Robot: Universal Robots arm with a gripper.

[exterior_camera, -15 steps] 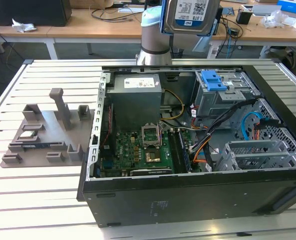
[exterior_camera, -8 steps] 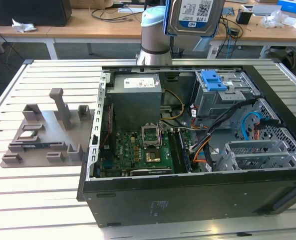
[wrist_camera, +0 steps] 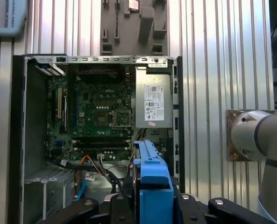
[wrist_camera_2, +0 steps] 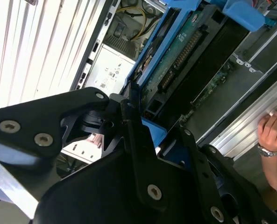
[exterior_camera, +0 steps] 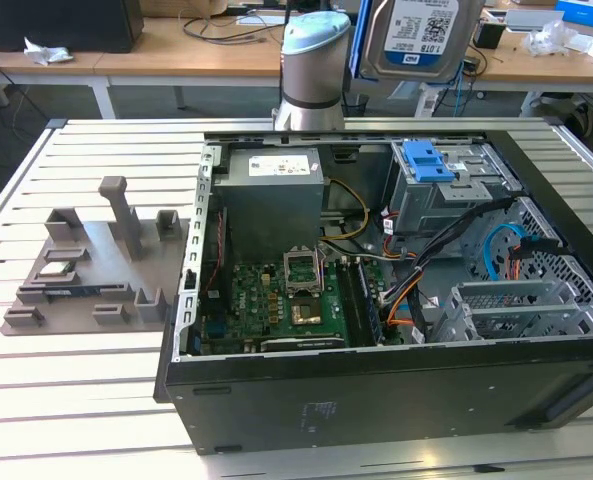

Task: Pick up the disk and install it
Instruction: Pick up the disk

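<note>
At the far edge of the slatted table (exterior_camera: 96, 400), behind the open computer case (exterior_camera: 376, 400), the arm (exterior_camera: 314, 70) stands as a grey upright column cut off by the exterior view's top edge. The disk (exterior_camera: 416, 35) hangs just to the exterior view's right of that column, well above the case. Its labelled face is turned to the camera and its upper part is cropped; the white-and-blue label carries a square code and small print. In the second wrist view the gripper (wrist_camera_2: 152, 133) has its black fingers (wrist_camera_2: 129, 116) clamped on the disk's blue carrier frame, the green circuit-board side facing up, though the black linkage largely hides the fingertips. The first wrist view looks straight down past the held disk onto the motherboard (wrist_camera: 96, 112) and the power supply (wrist_camera: 152, 100), which bears a white sticker. A blue latch plate (exterior_camera: 428, 160) lies atop the grey drive cage (exterior_camera: 411, 205). A person's hand (wrist_camera_2: 271, 130) wearing a wristwatch is partly cut off at the second wrist view's edge.
</note>
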